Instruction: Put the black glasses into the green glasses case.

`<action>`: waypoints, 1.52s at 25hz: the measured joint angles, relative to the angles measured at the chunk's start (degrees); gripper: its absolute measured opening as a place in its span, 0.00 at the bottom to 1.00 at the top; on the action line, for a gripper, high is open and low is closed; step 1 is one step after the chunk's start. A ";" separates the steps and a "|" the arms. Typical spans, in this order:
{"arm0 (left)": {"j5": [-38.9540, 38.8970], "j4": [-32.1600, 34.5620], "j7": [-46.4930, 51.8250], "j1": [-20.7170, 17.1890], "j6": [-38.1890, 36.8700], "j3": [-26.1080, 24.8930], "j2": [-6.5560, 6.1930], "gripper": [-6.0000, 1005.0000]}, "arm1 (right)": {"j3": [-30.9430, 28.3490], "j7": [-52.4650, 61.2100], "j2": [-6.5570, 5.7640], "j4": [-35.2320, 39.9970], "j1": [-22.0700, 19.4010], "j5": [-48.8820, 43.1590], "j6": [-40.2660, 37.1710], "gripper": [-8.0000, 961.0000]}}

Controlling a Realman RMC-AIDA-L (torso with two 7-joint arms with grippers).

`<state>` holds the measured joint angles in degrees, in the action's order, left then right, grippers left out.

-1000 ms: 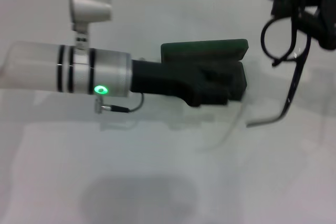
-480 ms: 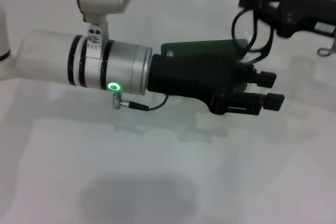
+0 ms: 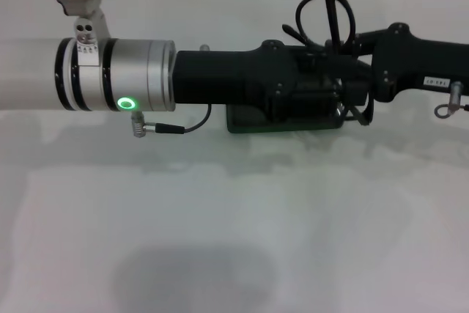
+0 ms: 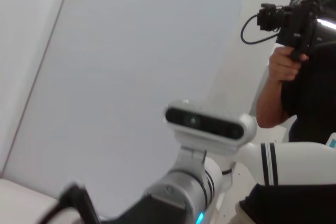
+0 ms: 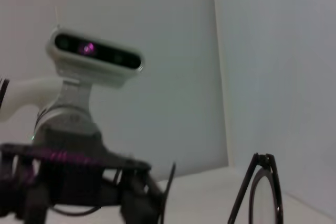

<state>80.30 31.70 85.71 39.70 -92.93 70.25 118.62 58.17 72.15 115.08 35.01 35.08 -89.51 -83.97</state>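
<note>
both arms are reaching level across the table (image 3: 220,240), the left gripper (image 3: 333,89) meeting the right gripper (image 3: 352,53) over the green glasses case (image 3: 253,121). the black glasses (image 3: 326,12) are sticking up between them, in the right gripper's grasp it seems. the left gripper's grip is impossible to tell, and the case is mostly hidden.

Black glasses (image 5: 262,192): lower right of the frame, one thin rim with its lens seen nearly edge-on.
Left arm (image 5: 68,177): lower left of the frame, dark body.
Wrist camera (image 5: 94,56): upper left, above that arm.
Background: pale wall.
</note>
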 joint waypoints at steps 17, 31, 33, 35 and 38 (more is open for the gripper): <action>0.31 0.03 -0.08 0.07 0.42 -0.56 -0.02 0.54 | 0.38 0.41 -0.42 -0.33 -0.11 -2.08 -4.43 0.12; 0.33 -0.10 -0.51 -0.05 1.22 -0.56 0.19 0.54 | -0.07 0.61 -0.62 0.04 -0.46 -3.88 -6.29 0.12; 0.18 -0.07 -0.52 -0.25 1.05 -0.56 0.12 0.54 | -1.09 0.45 -0.77 0.03 -1.03 -3.61 -5.94 0.12; -0.02 0.03 -0.53 -0.84 0.79 -0.94 -0.26 0.54 | -2.59 0.27 -0.84 -0.03 -1.34 -3.50 -5.71 0.12; -0.07 0.33 -0.80 -2.73 0.96 -3.95 -0.70 0.54 | -3.67 -1.35 -0.86 0.56 -1.93 -3.88 -5.02 0.12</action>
<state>80.23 32.03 84.91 36.97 -91.97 66.30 117.92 54.51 70.81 114.23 35.57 33.15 -93.40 -88.99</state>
